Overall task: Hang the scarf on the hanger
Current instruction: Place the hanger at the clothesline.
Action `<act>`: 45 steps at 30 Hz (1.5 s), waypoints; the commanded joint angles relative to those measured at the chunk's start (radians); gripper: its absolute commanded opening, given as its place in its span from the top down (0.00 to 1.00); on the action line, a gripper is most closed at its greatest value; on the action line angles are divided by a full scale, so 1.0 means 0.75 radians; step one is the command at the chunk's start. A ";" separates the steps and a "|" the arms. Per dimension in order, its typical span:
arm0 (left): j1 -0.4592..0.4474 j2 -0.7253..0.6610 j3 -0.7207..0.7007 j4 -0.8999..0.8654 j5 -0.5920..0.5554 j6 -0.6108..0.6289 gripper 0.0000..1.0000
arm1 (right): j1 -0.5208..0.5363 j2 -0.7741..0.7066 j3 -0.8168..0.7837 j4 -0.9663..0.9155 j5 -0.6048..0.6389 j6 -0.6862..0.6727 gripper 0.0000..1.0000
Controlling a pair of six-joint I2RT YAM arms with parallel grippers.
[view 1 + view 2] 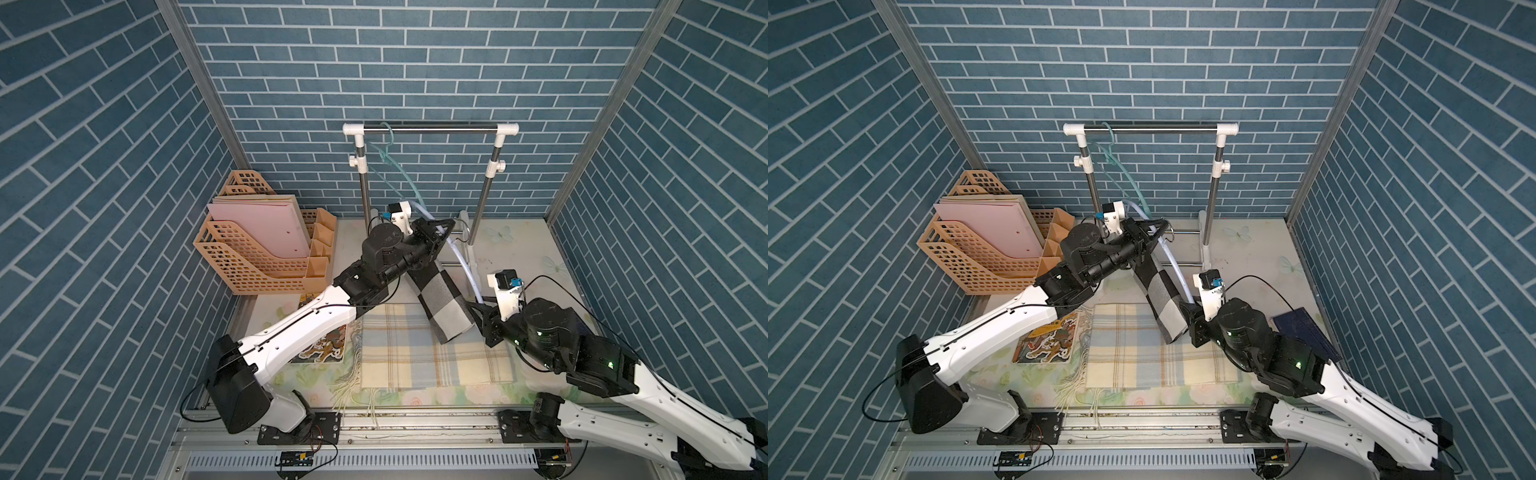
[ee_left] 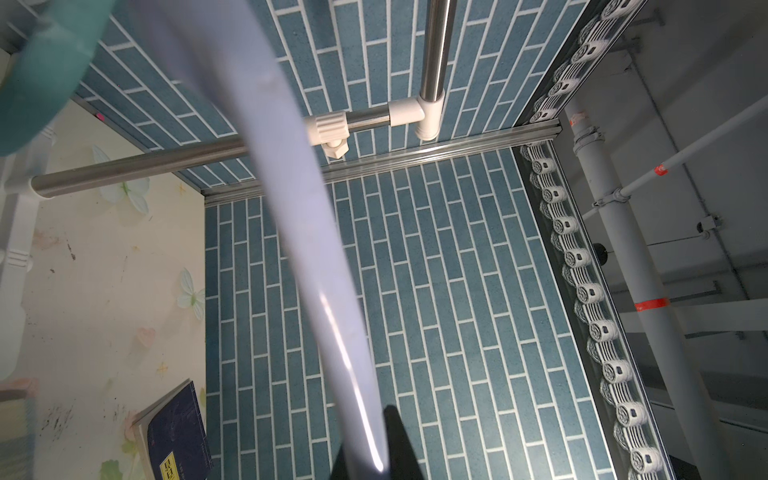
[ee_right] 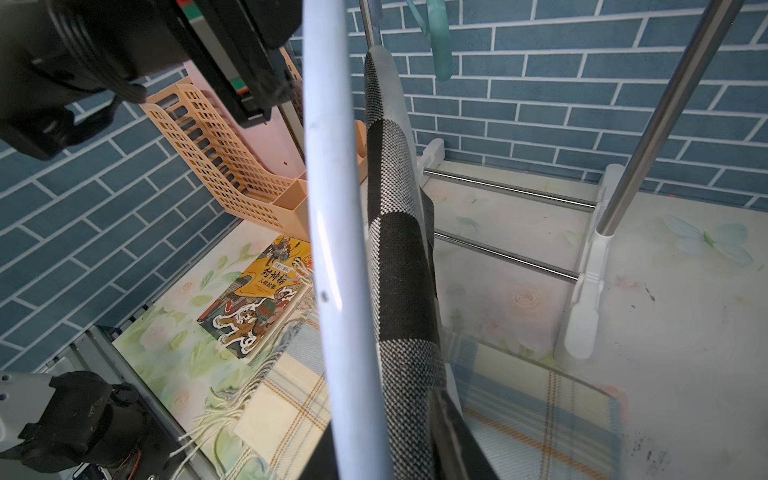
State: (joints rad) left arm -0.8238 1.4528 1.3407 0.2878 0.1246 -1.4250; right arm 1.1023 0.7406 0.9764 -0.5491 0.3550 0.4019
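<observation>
Left tool (image 1: 445,232) is clamped on the white hanger (image 1: 468,272) near its upper end. In the left wrist view the hanger arm runs straight out from between the jaws. Right tool (image 1: 478,311) sits at the hanger's low end. In the right wrist view its jaws stand either side of the arm and the scarf edge, and we can't tell if it's pinching or just bracketing.

Checked scarf (image 1: 441,303) is draped along the sloped hanger arm between the two tools, above the middle of the worktop (image 1: 523,245). Its lower end hangs over the far edge of the plaid scarf (image 1: 415,357), which lies flat at the middle of the front edge. We can't tell whether the two touch.

Our read on progress: the cloth is on the hanger, so the main step looks mostly done. What we judge is left:
- check it hangs evenly and won't slide down the slope
- clear the right tool
- probably hook the hanger on the rack (image 1: 432,127) rail at the back edge, beside the teal hanger (image 1: 388,160)

The white hanger's hook is hidden behind the left tool. The plaid scarf looks untouched, and we can't say whether it's in scope.
</observation>
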 commanded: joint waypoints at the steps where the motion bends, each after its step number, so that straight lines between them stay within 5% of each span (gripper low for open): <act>1: 0.008 -0.038 0.076 0.108 -0.003 0.010 1.00 | 0.001 -0.006 -0.002 -0.029 0.023 0.007 0.70; 6: 0.010 -0.036 0.078 0.102 -0.002 0.012 1.00 | 0.001 -0.005 0.031 -0.045 0.042 0.010 0.99; 11: 0.010 -0.040 0.046 0.107 0.002 0.010 0.99 | 0.001 -0.002 0.070 0.009 0.032 0.016 1.00; 17: 0.010 -0.059 0.014 0.093 0.015 0.036 0.45 | 0.001 -0.002 0.108 0.062 0.092 0.027 1.00; 21: 0.008 -0.095 -0.025 0.032 0.006 0.073 0.27 | 0.001 0.002 0.140 0.090 0.128 0.025 1.00; 34: 0.021 -0.447 -0.159 -0.392 -0.139 0.397 0.18 | 0.001 0.131 0.384 -0.079 0.208 0.043 1.00; 45: 0.023 -0.529 -0.169 -0.511 -0.213 0.573 0.19 | 0.000 0.142 0.598 -0.372 -0.009 0.039 1.00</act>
State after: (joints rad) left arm -0.8135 1.0599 1.2278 -0.0586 -0.0135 -1.0523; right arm 1.1042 0.8688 1.3422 -0.8558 0.3744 0.4232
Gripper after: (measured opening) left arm 0.815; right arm 0.133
